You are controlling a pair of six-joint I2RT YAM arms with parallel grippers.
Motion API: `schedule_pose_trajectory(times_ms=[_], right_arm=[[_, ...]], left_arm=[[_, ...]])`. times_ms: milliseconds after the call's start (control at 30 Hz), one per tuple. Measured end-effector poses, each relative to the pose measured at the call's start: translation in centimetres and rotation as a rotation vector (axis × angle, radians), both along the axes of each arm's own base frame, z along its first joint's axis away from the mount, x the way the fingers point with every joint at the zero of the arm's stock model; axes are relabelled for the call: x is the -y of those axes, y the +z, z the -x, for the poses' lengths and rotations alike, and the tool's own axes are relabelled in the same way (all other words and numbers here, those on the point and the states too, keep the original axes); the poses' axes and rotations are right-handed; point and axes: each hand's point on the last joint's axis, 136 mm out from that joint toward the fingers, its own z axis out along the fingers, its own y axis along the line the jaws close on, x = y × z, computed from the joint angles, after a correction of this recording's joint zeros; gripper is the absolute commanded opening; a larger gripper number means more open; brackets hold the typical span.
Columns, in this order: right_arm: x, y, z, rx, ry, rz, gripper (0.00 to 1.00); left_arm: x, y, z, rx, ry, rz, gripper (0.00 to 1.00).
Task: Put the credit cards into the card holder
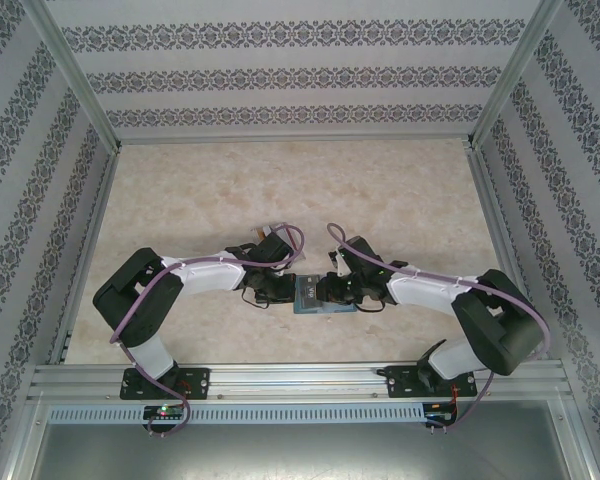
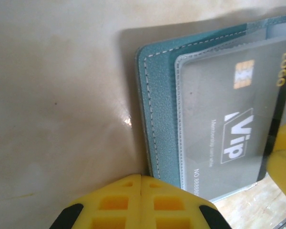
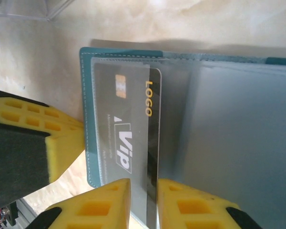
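The teal card holder [image 1: 313, 296] lies open on the table between both grippers. A dark credit card [image 3: 128, 124] marked VIP and LOGO sits mostly inside its clear sleeve, with a dark strip of the card sticking out on the fold side. My right gripper [image 3: 144, 188] is open by a narrow gap, and that exposed strip lies in the gap. My left gripper [image 2: 141, 177] is almost shut, most likely pinching the stitched outer edge of the card holder [image 2: 162, 109]. The same credit card [image 2: 229, 119] lies in front of the left gripper's tips.
Patterned walls with aluminium posts [image 1: 80, 90] enclose the marbled table [image 1: 300, 190] on three sides. A metal rail [image 1: 300, 378] runs along the near edge. Something small and pale [image 1: 268, 232] lies just behind my left wrist, too small to identify.
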Motion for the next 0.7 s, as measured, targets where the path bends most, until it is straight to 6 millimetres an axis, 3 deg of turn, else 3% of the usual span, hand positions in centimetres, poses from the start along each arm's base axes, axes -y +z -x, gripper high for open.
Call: schedule_pose_trajectory(times_ms=[167, 467, 633, 667, 700], right_arm=[[0.9, 1.2, -0.1, 0.052, -0.015, 0.019, 0.34], [3.1, 2.8, -0.5, 0.135, -0.053, 0.067, 0.34], [4.1, 4.7, -1.1, 0.247, -0.061, 0.091, 0.4], [4.3, 5.0, -1.3, 0.264, -0.067, 0.096, 0.42], [4.6, 5.3, -1.4, 0.286, -0.072, 0.105, 0.45]], left_arm=[[-0.5, 1.2, -0.3, 0.037, 0.015, -0.007, 0.0], [-1.6, 7.2, -0.6, 0.173, 0.045, 0.041, 0.06], [-3.6, 9.4, -0.3, 0.242, 0.06, 0.001, 0.37], [-4.0, 9.7, -0.3, 0.252, 0.061, -0.019, 0.51], [-4.6, 10.0, -0.4, 0.262, 0.069, -0.04, 0.7]])
